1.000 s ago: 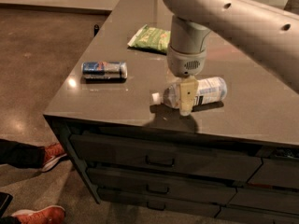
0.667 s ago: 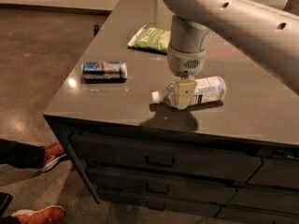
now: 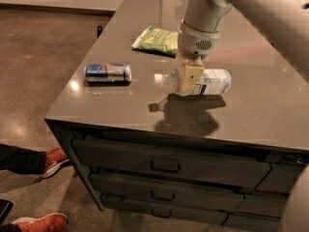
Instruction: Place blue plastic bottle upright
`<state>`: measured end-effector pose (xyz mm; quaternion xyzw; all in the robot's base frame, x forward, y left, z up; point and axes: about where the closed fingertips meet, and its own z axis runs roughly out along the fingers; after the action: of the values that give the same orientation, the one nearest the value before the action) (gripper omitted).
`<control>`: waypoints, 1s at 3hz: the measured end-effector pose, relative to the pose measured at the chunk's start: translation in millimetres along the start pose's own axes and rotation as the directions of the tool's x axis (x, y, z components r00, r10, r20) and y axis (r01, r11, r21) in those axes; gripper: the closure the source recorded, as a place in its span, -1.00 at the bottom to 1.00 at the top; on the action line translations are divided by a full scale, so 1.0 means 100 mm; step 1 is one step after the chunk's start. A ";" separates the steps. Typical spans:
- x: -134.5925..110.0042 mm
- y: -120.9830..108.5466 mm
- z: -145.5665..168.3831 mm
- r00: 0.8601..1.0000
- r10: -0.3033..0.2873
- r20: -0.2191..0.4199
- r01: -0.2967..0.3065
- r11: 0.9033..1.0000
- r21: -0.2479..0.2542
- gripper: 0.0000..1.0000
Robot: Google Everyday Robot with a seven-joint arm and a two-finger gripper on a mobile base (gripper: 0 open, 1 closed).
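Observation:
The blue plastic bottle [image 3: 212,81] is clear, with a white cap pointing left and a white label. It is horizontal, a little above the grey countertop [image 3: 120,111], with its shadow on the surface below it. My gripper [image 3: 189,80] comes down from above and is shut around the bottle's middle, its tan fingers [image 3: 191,78] on either side of it. The white arm runs off to the upper right.
A blue-and-silver drink can [image 3: 107,72] lies on its side left of the bottle. A green snack bag [image 3: 155,40] lies behind it. The counter's front edge, with drawers [image 3: 164,166] below, is near. Someone's red shoes [image 3: 53,160] are on the floor at left.
The gripper has closed on the bottle and raised it slightly off the countertop; its shadow now shows beneath. The can and bag have not moved.

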<state>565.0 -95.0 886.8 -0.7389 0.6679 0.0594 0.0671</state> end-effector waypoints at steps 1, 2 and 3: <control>-0.07 -0.15 -0.25 0.991 0.025 0.132 -0.030 0.999 0.040 1.00; -0.11 -0.29 -0.49 0.951 0.072 0.302 -0.099 0.992 0.076 1.00; -0.08 -0.40 -0.73 0.869 0.118 0.480 -0.186 0.978 0.095 1.00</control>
<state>603.6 -96.1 961.1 -0.6407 0.6900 0.1963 0.2736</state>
